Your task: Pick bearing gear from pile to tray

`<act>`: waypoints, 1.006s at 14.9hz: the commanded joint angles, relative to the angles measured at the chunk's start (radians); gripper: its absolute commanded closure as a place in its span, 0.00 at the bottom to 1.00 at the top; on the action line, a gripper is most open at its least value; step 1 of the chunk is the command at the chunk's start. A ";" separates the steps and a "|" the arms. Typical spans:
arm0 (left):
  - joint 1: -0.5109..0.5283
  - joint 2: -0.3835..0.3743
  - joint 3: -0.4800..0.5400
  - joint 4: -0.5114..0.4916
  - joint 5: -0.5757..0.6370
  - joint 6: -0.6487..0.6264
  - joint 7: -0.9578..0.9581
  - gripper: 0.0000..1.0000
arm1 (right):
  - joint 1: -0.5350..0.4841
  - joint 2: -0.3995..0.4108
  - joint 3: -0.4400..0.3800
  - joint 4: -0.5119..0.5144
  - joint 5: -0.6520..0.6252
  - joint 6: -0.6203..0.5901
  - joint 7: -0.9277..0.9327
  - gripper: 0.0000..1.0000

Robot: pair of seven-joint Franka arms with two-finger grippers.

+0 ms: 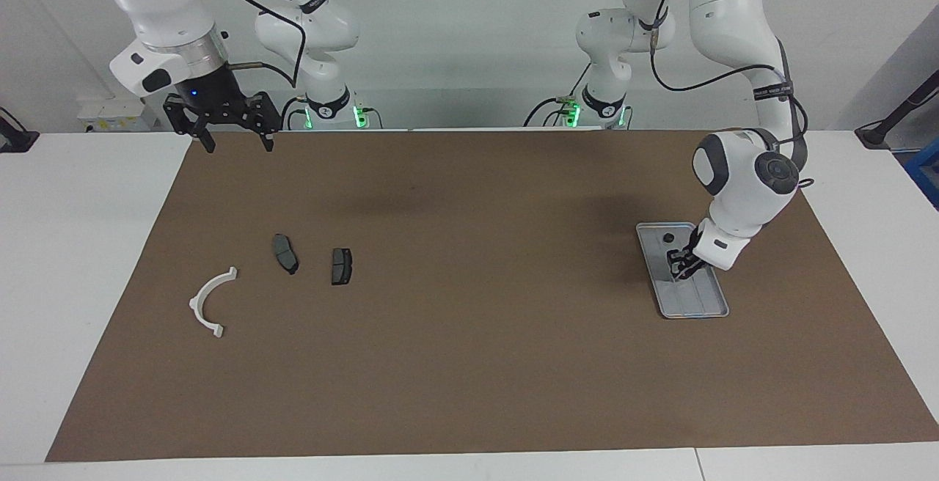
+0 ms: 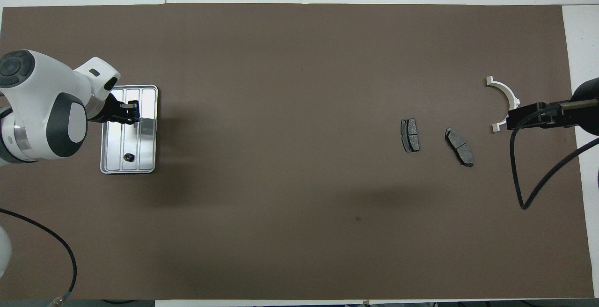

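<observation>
Facing view: left gripper (image 1: 681, 265) is hanging low over the middle of the tray (image 1: 715, 303), fingers nearly closed; whether a small part is sitting between them I cannot tell.
Tray: lying at the left arm's end of the brown mat (image 1: 469, 364), its long axis running toward and away from the robots.
Part in tray: one small black round piece (image 1: 668, 237) is resting at the tray end nearer the robots, apart from the left gripper.
Pile: two dark pads (image 1: 285, 254) and a white arc (image 1: 212, 300) are lying well apart from the tray, toward the right arm's end; no further round pieces are showing there.
Right gripper: (image 1: 233, 142) is waiting with fingers spread and empty, raised over the mat edge, much closer to the pile than to the tray.
Coming move, as a judgement: if a piece is being held, the drop is straight down onto bare tray floor.
Room: open mat is lying between tray and pile; only the low tray rim is standing close to the left gripper.
</observation>
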 commanded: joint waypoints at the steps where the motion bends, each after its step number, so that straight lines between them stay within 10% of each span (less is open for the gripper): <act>1: 0.012 -0.004 -0.003 -0.036 -0.014 0.060 0.027 0.97 | -0.005 -0.028 0.002 -0.030 0.012 0.019 -0.022 0.00; 8: 0.012 0.003 -0.001 -0.055 -0.014 0.080 0.058 0.86 | -0.003 -0.029 0.003 -0.029 0.013 0.022 -0.020 0.00; 11: 0.031 -0.006 -0.003 -0.035 -0.014 0.042 0.059 0.01 | 0.001 -0.029 0.005 -0.030 0.021 0.019 -0.018 0.00; 15: 0.033 -0.133 0.003 0.034 -0.014 -0.177 0.053 0.00 | 0.004 -0.031 0.006 -0.030 0.021 0.017 -0.020 0.00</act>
